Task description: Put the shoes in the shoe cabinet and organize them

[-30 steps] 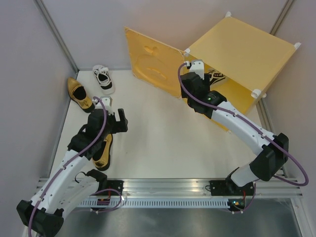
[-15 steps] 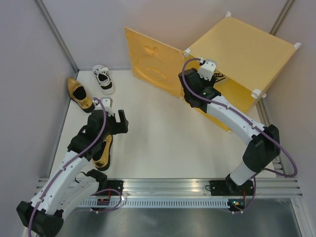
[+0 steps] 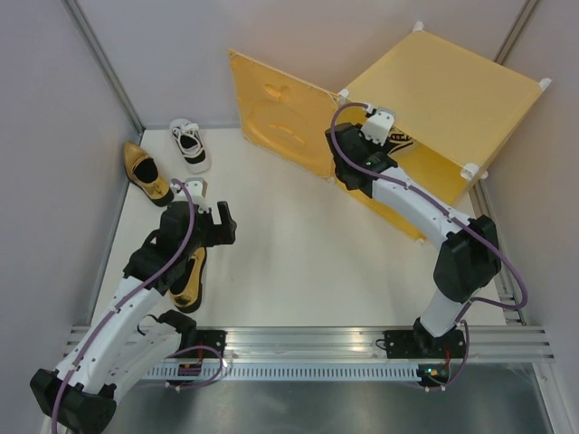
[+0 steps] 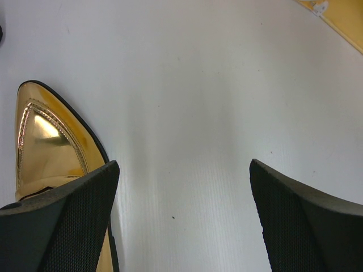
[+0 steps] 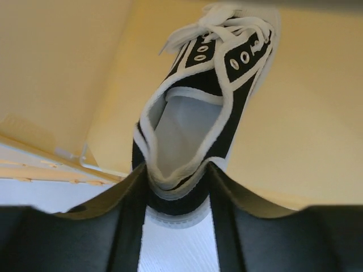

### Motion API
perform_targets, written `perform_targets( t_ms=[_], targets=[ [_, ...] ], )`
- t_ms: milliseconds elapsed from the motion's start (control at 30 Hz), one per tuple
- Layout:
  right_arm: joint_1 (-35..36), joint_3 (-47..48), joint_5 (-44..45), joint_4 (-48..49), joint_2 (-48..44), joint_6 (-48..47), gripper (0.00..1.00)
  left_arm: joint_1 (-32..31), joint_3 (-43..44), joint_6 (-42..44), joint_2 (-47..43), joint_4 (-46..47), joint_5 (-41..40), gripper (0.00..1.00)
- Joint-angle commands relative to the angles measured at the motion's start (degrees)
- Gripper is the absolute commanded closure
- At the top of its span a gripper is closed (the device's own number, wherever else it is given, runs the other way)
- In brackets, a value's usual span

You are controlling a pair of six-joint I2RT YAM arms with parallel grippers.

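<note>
Right claw clasping sneaker, inside cabinet

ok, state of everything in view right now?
left gripper: open, empty.
right gripper: closed on the held sneaker's heel.
held sneaker: toe pointing into the shoe cabinet.
shoe cabinet: door swung wide open.
second sneaker: upright on the table, back left, untouched.
far gold loafer: on the table near the second sneaker.
near gold loafer: on the table under the left gripper, not gripped.
</note>
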Motion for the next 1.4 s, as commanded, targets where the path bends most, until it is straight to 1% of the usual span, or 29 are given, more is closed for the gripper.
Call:
perform_targets(
  t_ms=[0, 67, 100, 133, 167, 367, 533, 700, 933, 1167, 1200, 1267, 1300, 1367],
  targets=[
    [-1.7, 2.0, -0.7, 1.8, 0.8, 0.4, 0.54, 0.1, -0.1, 1.3, -0.3, 2.0, 0.5, 0.02],
    [-2.4, 2.0, -1.4, 2.0, 0.9, -0.2, 0.76, 0.1, -0.1, 1.2, -0.3, 2.1, 0.5, 0.02],
    [-2.5, 1.9, -1.9, 2.3, 0.9, -0.8, 0.84, 0.1, -0.1, 1.3, -0.2, 2.0, 0.5, 0.02],
    [-2.6, 1.9, -2.5, 2.7, 0.9, -2.3, 0.96, 0.1, -0.1, 1.2, -0.3, 2.1, 0.5, 0.02],
    [-2.9, 1.8, -3.8, 3.6, 0.8, -3.2, 0.99, 0.1, 0.0, 1.3, -0.3, 2.0, 0.5, 0.02],
    [-4.1, 1.3, -8.4, 10.2, 0.3, -11.6, 0.99, 0.1, -0.1, 1.2, -0.1, 2.0, 0.5, 0.02],
    [-5.3, 1.6, -11.9, 14.7, 0.9, -16.7, 0.99, 0.1, -0.2, 1.3, 0.0, 2.0, 0.3, 0.02],
    [-6.3, 2.2, -14.6, 15.7, 2.3, -21.6, 0.99, 0.1, -0.1, 1.3, 0.0, 2.0, 0.1, 0.02],
    [-8.5, 0.5, -16.9, 16.1, 2.8, -21.4, 0.99, 0.1, -0.2, 1.4, 0.2, 2.0, 0.1, 0.02],
    [-9.2, -0.3, -16.7, 15.8, 4.8, -19.8, 0.99, 0.1, -0.4, 1.4, 0.2, 2.0, 0.0, 0.02],
    [-9.3, -0.6, -16.9, 15.5, 4.8, -19.6, 0.96, 0.1, -0.4, 1.3, 0.2, 2.0, 0.0, 0.02],
    [-9.3, -0.8, -17.4, 15.3, 4.4, -19.0, 0.91, 0.1, -0.3, 1.3, 0.2, 2.0, -0.1, 0.02],
    [-9.2, -1.3, -18.4, 15.4, 3.7, -18.7, 0.86, 0.1, -0.4, 1.4, 0.2, 1.9, 0.0, 0.02],
    [-9.2, -2.0, -19.3, 15.9, 2.7, -18.5, 0.82, 0.1, -0.3, 1.3, 0.2, 2.0, 0.0, 0.02]
  ],
)
